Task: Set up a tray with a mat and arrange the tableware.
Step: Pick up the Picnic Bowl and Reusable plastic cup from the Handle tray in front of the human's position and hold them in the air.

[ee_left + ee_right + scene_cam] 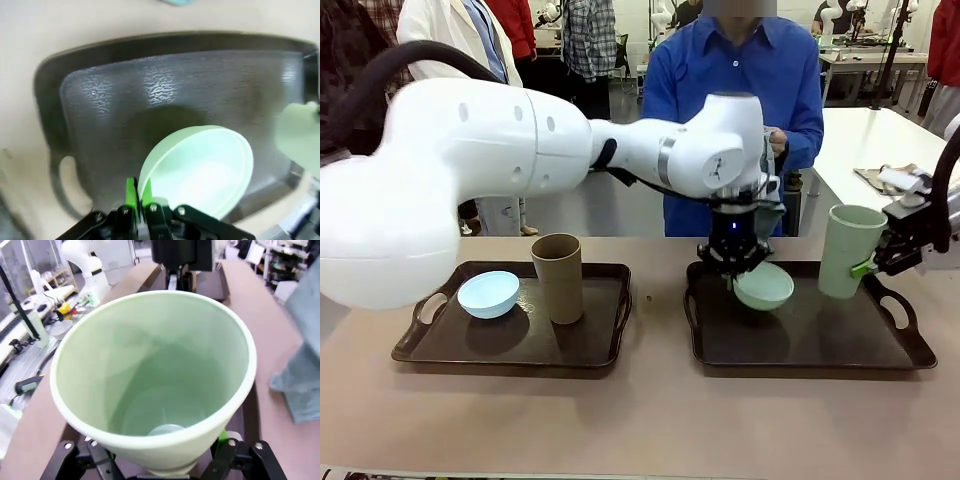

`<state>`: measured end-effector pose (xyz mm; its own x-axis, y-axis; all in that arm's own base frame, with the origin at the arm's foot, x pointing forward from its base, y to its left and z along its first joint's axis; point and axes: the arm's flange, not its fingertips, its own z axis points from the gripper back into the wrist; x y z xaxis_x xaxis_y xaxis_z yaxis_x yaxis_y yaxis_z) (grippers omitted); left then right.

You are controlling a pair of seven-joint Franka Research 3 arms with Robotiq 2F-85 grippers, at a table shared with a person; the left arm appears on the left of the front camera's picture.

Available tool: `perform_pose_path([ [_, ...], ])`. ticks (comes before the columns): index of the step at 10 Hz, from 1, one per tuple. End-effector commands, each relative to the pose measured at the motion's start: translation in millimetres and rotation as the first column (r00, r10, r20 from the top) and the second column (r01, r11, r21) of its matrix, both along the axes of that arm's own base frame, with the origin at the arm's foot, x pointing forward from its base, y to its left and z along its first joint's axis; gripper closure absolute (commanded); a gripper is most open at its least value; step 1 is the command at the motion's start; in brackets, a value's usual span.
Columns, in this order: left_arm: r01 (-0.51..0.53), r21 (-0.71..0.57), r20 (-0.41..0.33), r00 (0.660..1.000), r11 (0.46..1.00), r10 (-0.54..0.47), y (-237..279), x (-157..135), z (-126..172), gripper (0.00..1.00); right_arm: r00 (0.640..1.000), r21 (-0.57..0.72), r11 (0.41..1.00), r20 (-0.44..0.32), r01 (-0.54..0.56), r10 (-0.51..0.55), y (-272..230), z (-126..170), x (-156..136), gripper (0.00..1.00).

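- Spanning the front view from edge to edge, the tan bench point(640, 420) carries two dark trays side by side.
- The white left arm point(470, 170) reaches across from 9 o'clock to past the middle.
- A person in a blue shirt point(740, 90) stands at the far side, at 12 o'clock.
- The left tray point(550, 345) lies at 8 o'clock and the right tray point(820, 335) at 4 o'clock.
- The pale green tumbler point(850, 250) is upright at the right tray's 2 o'clock corner.
- The tan-brown tumbler point(558, 278) stands upright at about 1 o'clock on the left tray.
- The light blue bowl point(488, 294) sits at 9 o'clock on the left tray, just beside the tan-brown tumbler.
- The pale green bowl point(764, 287) hangs tilted over the right tray's 10 o'clock part.
- The left tool point(137, 192) is clamped on the pale green bowl's rim, one green pad on each face.
- The right tool point(868, 268) has its fingers either side of the pale green tumbler's lower wall. Whether they press it I cannot tell.
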<state>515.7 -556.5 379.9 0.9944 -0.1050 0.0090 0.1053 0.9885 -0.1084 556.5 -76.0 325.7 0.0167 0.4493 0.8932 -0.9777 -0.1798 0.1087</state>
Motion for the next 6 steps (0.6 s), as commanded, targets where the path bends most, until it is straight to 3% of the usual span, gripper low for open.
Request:
perform_pose_path([
  [1,-0.018,-0.019,0.074,0.997,1.000,0.019,14,-12,62,1.00,0.997,-0.009,1.000,0.082,0.013,-0.012,-2,51,-37,0.20],
  [4,-0.031,-0.011,0.213,0.977,0.999,0.032,17,-38,144,1.00,0.985,-0.014,0.998,0.166,0.055,-0.052,-13,118,-66,0.20],
  [6,-0.035,0.002,0.251,0.967,0.999,0.033,17,-49,175,1.00,0.970,-0.007,0.998,0.234,0.066,-0.062,-19,165,-93,0.20],
])
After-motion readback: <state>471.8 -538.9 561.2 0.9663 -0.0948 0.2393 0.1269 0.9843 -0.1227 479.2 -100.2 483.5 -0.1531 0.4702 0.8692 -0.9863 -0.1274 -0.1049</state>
